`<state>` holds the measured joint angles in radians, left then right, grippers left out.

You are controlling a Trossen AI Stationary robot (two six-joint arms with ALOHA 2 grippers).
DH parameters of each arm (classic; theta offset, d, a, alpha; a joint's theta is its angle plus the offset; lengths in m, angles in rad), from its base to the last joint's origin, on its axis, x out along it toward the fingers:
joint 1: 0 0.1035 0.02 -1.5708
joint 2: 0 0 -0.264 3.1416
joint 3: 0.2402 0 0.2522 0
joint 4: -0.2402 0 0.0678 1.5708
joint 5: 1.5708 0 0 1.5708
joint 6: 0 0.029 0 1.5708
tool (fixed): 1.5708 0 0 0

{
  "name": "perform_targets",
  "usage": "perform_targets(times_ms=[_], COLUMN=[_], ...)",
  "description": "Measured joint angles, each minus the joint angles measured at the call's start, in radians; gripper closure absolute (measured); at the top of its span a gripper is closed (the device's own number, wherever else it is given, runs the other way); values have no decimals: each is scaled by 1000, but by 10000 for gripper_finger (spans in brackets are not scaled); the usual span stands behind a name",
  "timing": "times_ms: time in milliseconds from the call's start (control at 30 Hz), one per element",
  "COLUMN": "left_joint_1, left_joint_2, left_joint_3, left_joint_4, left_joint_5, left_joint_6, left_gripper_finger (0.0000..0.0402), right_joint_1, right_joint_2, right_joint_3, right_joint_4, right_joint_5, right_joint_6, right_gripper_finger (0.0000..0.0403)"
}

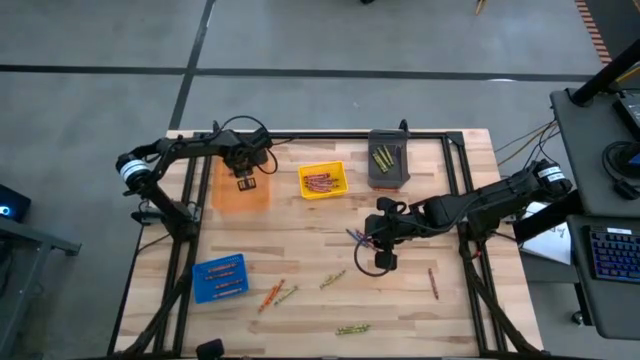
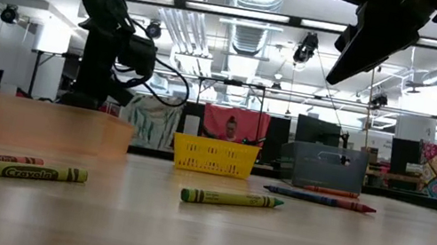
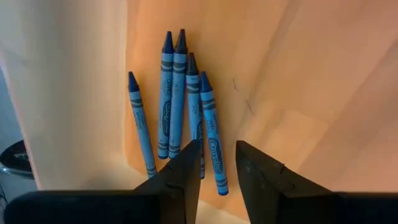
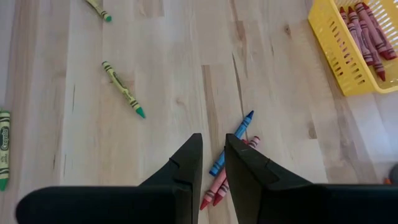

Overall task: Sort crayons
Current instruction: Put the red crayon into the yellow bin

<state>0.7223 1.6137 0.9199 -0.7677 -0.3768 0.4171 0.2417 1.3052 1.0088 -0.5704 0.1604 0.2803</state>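
The left claw (image 3: 217,171) was seen held over the orange bin (image 1: 243,190), its fingers (image 3: 183,174) parted by a narrow gap with nothing between them. Five blue crayons (image 3: 180,106) lay loose on the floor of that bin, directly under the claw. To the right of the orange bin stood the yellow bin (image 1: 323,181), in which red crayons (image 4: 364,31) were gathered. Further right of the orange bin, above the wooden surface (image 1: 300,240), the right claw (image 4: 213,168) was held slightly open and empty, over a blue crayon (image 4: 231,151) and red ones lying together. Green crayons (image 4: 123,89) were scattered nearby.
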Motion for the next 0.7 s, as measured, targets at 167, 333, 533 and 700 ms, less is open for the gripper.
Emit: perform_targets(times_ms=[167, 333, 533, 700], left_joint_1=[-8, -42, -110, -172], left_joint_2=[-51, -153, -303, -413], left_joint_3=[0, 0, -10, -28], left_joint_4=[1, 16, 132, 211], left_joint_5=[-2, 79, 184, 186], left_joint_6=[-85, -237, -359, -431], left_gripper_finger=[311, 310, 310, 310], right_joint_1=[-3, -29, -87, -112], right_joint_2=[0, 0, 0, 0], right_joint_3=[0, 0, 0, 0], right_joint_4=[7, 3, -96, -249], right_joint_5=[19, 34, 34, 23], right_joint_6=[13, 90, 282, 420], right_gripper_finger=[346, 346, 346, 346])
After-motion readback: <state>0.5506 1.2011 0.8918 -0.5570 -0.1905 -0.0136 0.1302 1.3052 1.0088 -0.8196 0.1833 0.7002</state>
